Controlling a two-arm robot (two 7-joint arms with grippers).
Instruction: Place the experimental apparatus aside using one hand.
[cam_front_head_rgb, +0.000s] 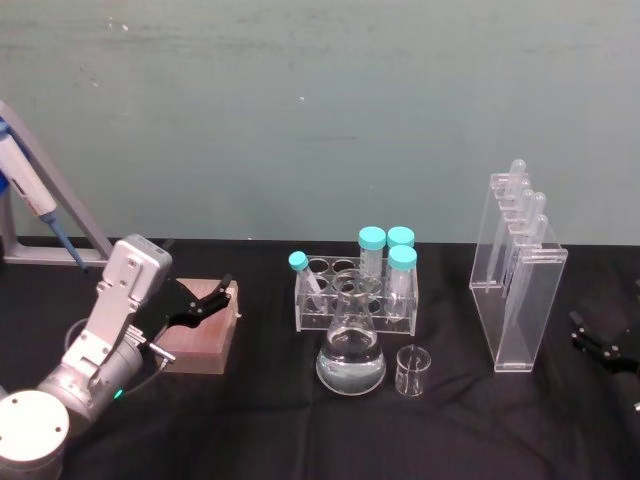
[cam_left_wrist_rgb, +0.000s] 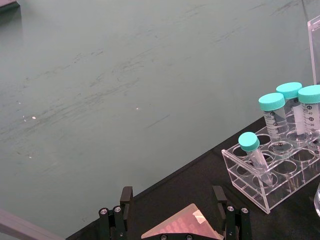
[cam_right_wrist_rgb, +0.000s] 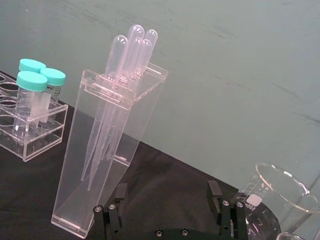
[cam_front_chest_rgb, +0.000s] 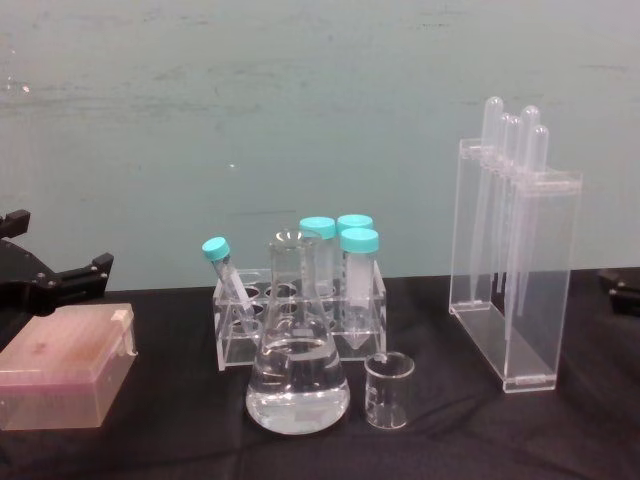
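The experimental apparatus stands on the black table. The conical flask (cam_front_head_rgb: 350, 352) holds clear liquid at the centre front, with the small glass beaker (cam_front_head_rgb: 412, 370) just to its right. The tall acrylic pipette rack (cam_front_head_rgb: 520, 285) stands farther right. In the chest view the flask (cam_front_chest_rgb: 298, 375), beaker (cam_front_chest_rgb: 388, 392) and pipette rack (cam_front_chest_rgb: 512, 270) stand in the same order. My left gripper (cam_front_head_rgb: 212, 297) hovers open over the pink box, well left of the flask. My right gripper (cam_front_head_rgb: 592, 335) sits open at the right edge; in its wrist view the fingers (cam_right_wrist_rgb: 215, 192) spread just short of the pipette rack (cam_right_wrist_rgb: 107, 150).
A low rack of teal-capped tubes (cam_front_head_rgb: 355, 290) stands right behind the flask. The pink box (cam_front_chest_rgb: 65, 365) lies at the left under my left gripper (cam_left_wrist_rgb: 172, 200). A larger glass beaker (cam_right_wrist_rgb: 275, 200) sits beside my right gripper. A pipette on a stand (cam_front_head_rgb: 30, 190) rises at far left.
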